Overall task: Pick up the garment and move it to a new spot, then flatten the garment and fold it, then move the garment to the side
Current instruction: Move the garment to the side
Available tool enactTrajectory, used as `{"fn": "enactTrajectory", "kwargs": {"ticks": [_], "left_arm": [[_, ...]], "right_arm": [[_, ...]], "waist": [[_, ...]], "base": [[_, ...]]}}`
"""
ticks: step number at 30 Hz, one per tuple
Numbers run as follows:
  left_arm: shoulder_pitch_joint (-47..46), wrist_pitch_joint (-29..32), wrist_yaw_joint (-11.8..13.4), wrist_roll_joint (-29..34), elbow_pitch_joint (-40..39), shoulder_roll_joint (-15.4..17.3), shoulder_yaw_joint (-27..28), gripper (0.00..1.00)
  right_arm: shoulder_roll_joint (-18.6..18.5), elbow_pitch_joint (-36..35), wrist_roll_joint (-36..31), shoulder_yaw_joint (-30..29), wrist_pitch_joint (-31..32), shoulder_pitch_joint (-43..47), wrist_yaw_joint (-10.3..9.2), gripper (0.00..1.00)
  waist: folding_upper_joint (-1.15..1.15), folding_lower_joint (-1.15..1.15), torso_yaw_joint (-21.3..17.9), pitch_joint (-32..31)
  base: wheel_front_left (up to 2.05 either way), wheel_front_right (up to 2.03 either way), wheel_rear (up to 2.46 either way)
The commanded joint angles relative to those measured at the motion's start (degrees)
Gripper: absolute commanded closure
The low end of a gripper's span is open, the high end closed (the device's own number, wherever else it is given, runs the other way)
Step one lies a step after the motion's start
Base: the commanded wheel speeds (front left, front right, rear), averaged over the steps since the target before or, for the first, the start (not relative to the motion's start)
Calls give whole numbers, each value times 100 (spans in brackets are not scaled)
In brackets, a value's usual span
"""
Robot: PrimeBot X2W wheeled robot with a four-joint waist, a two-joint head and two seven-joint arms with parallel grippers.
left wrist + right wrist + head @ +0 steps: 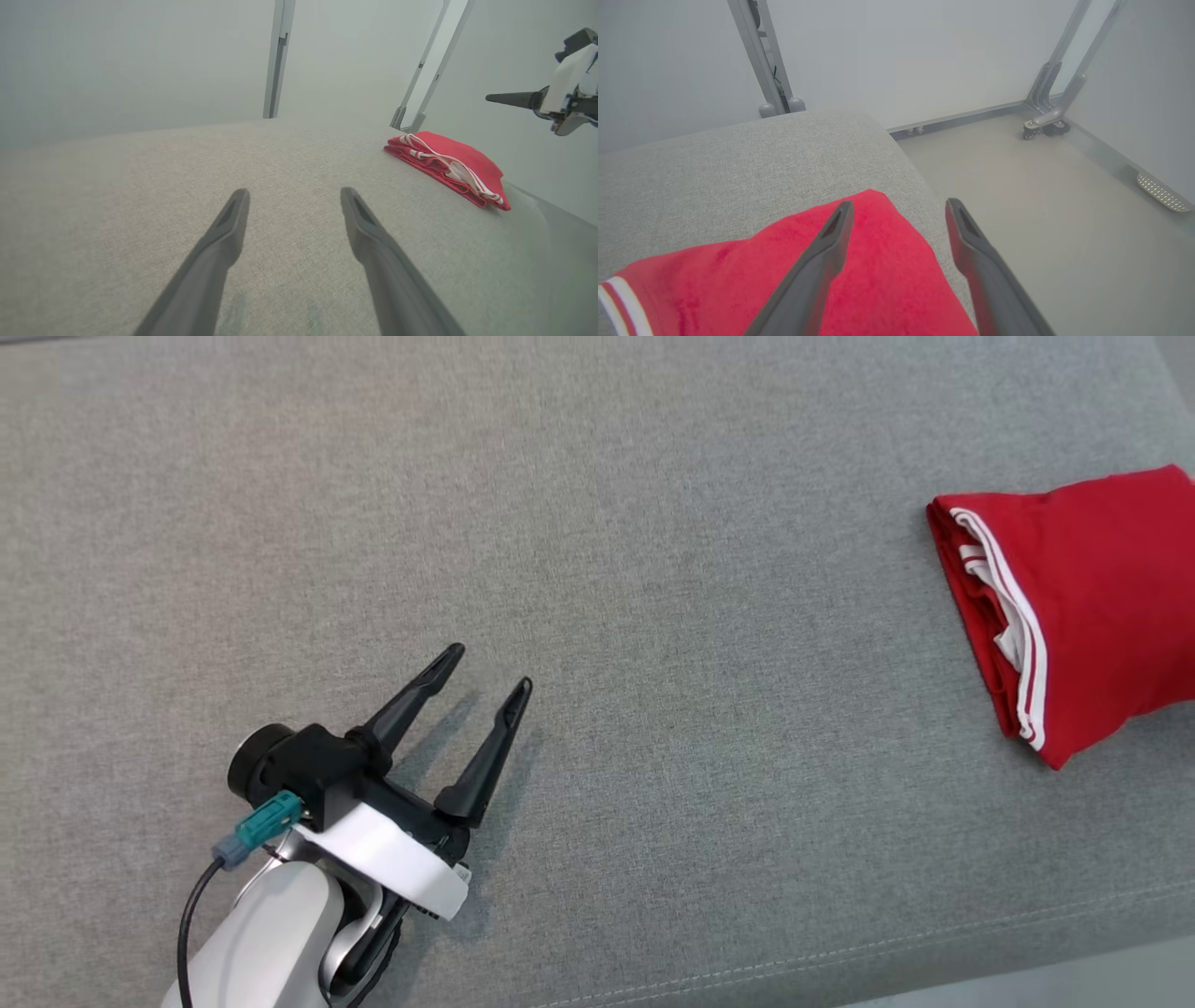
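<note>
Find the left gripper (490,668) at seven o'clock of the head view, jaws spread wide over bare bench (653,569) and holding nothing. Leave it parked there, well apart from the work. Read the bench as a broad cushion in grey woven cloth, matt and slightly grainy, with a stitched seam along its near edge. Look across to three o'clock for the garment (1092,607): red knit with white stripe trim, folded into a thick, soft-edged packet, layers showing along its left side, lying flat close to the bench's right-hand end. See the right gripper (899,203) in its own wrist view, raised above that packet, jaws apart and clamped on nothing, one dark finger over red cloth and the other over pale floor (1041,186) beyond the cushion's rounded corner. Judge the last step, setting the garment aside, as all but done. To finish well, lift straight up before swinging away. Keep both fingertips clear of the top layer so no fold drags open, and check that no corner hangs off the edge.
</note>
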Motion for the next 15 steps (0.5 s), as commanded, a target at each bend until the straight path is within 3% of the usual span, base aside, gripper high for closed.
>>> {"fn": "enactTrajectory", "kwargs": {"ticks": [1,9,15], "left_arm": [[-40,-33,-40,-7,-97,71,257,0],[154,-33,-40,51,-93,-145,533,0],[307,-33,-40,155,-46,-295,815,0]], "right_arm": [[-187,-150,-128,-11,-75,96,23,0],[-89,-1616,-1111,-1258,-77,721,23,0],[474,-2726,-2164,-2346,-78,1658,23,0]], "waist": [[0,0,6,-115],[0,0,144,-453],[0,0,396,-673]], "base": [[0,0,0],[0,0,0],[0,0,0]]}}
